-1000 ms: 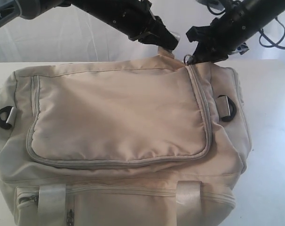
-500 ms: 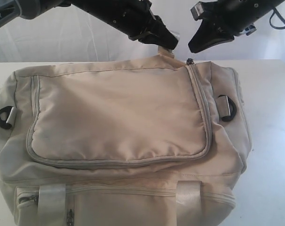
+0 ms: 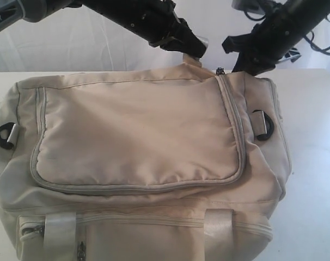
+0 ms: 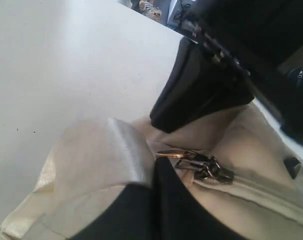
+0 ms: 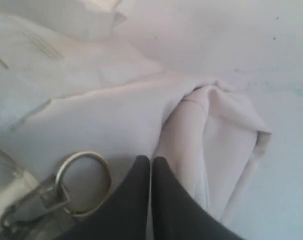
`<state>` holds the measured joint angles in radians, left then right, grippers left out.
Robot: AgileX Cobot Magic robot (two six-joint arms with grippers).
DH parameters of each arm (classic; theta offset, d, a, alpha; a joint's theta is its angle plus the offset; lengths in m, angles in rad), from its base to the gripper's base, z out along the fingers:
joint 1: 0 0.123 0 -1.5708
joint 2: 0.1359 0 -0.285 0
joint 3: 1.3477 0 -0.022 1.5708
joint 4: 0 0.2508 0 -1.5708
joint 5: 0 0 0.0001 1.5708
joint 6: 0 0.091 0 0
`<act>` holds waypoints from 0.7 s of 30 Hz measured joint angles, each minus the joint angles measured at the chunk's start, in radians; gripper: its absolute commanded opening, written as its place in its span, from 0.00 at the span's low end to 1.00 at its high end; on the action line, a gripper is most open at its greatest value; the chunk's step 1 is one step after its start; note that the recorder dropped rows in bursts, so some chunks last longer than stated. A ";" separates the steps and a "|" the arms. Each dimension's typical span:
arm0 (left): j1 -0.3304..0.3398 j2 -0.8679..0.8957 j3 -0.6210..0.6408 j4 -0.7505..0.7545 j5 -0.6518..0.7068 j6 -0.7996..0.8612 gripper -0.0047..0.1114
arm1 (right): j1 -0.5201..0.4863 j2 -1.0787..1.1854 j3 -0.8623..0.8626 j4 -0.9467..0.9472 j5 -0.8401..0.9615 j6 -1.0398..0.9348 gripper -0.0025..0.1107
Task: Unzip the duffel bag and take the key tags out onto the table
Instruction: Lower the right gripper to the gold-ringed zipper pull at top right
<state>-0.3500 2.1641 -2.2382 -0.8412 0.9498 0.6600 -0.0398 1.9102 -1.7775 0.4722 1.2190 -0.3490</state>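
The cream duffel bag (image 3: 138, 130) fills the middle of the white table (image 3: 317, 163), and its U-shaped zip flap is zipped shut. At the bag's far edge my left gripper (image 3: 199, 53) is shut on a pale webbing tab (image 3: 191, 58) and holds it up. In the left wrist view the tab (image 4: 106, 150) lies by the shut left gripper (image 4: 154, 167), with the metal zip pull (image 4: 206, 167) just beyond. My right gripper (image 3: 244, 68) is shut and sits on the fabric beside the zip pull (image 3: 220, 70). The pull's ring (image 5: 84, 182) lies next to the right gripper (image 5: 151, 161), not between its fingers. The key tags are hidden.
Black D-rings (image 3: 263, 125) (image 3: 6, 135) sit at the bag's two ends. Pale webbing straps (image 3: 60, 231) and a front zip pocket face the near edge. Bare table shows to the right of the bag and behind it.
The right gripper lifted off the zip pull, then came back down to the bag just right of it. The left gripper and the bag have not moved.
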 measured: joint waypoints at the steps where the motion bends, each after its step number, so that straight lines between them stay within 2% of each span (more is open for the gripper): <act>1: 0.000 0.000 0.000 0.000 0.000 0.000 0.04 | -0.003 -0.002 -0.021 0.006 -0.002 0.014 0.18; 5: 0.000 0.000 0.000 0.000 -0.004 0.000 0.04 | -0.015 -0.027 -0.070 0.090 -0.002 0.067 0.45; 7: 0.000 0.000 0.000 0.000 -0.006 0.000 0.04 | -0.016 -0.029 -0.074 0.132 -0.002 0.074 0.55; 21: 0.000 0.000 0.000 0.000 -0.006 0.000 0.04 | -0.007 0.038 -0.014 0.155 0.000 0.193 0.57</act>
<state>-0.3500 2.1641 -2.2382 -0.8412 0.9440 0.6600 -0.0467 1.9487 -1.7920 0.6274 1.2188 -0.1562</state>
